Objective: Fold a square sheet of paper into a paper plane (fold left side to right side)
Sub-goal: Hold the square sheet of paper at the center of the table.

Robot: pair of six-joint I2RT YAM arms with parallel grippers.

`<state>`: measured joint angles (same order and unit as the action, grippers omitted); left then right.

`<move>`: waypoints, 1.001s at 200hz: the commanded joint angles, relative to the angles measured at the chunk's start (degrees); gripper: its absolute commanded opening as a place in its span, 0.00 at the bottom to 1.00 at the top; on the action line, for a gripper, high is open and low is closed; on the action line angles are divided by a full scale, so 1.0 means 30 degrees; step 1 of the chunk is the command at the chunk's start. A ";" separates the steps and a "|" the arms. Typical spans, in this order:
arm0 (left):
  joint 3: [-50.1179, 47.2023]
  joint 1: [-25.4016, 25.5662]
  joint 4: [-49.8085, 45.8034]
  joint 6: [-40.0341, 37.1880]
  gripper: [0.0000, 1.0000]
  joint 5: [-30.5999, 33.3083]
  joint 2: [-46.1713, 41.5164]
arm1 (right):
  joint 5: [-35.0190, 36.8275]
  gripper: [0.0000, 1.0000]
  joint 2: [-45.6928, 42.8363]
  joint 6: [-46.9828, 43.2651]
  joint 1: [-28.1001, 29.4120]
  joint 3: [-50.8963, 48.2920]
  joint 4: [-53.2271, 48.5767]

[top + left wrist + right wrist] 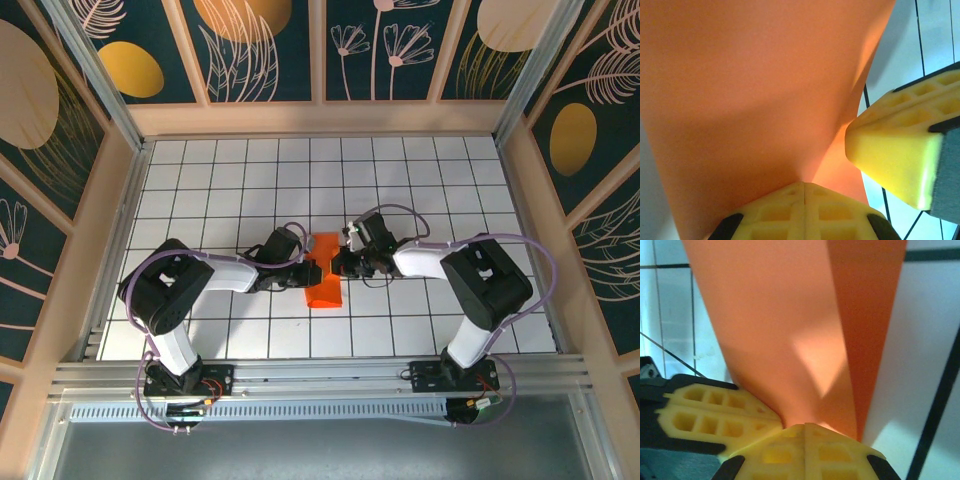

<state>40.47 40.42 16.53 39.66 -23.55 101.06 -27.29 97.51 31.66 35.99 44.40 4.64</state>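
The square sheet of paper (322, 285), folded narrow, sits at the middle of the worktop (430, 190), thin, light and floppy by the look of it, best taken at its edges, where the left pincer (804, 192) and right pincer (805, 432) are both closed tight on it.

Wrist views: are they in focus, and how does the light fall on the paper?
Left wrist: the paper is close and soft, shaded across its lower half. Right wrist: also soft, with a bright patch at the middle of the paper and the right strip darker. Top view: sharp and evenly lit.
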 commanded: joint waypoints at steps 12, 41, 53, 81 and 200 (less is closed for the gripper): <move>0.0016 0.0203 -0.0665 -0.0142 0.00 0.0394 0.0797 | -0.0868 0.00 0.0430 -0.0069 -0.0087 0.1134 0.1478; -0.0040 0.0214 -0.0627 -0.0120 0.00 0.0409 0.0767 | -0.1302 0.00 0.1850 -0.0006 -0.0047 0.2242 0.1851; -0.0079 0.0232 -0.0595 -0.0073 0.00 0.0409 0.0743 | -0.1153 0.00 0.2356 -0.0058 -0.0066 0.2655 0.1757; -0.0236 0.0294 -0.0473 -0.0012 0.00 0.0409 0.0643 | -0.0842 0.00 0.3306 -0.0119 -0.0044 0.3070 0.1346; -0.2968 0.0818 0.0523 0.1507 0.00 -0.0208 -0.1690 | 0.0922 0.00 0.4923 -0.0795 -0.0240 0.3135 -0.0766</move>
<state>35.40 41.63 21.32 41.91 -23.35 98.41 -29.65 108.88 31.40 35.73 53.69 6.98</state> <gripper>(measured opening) 0.043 0.050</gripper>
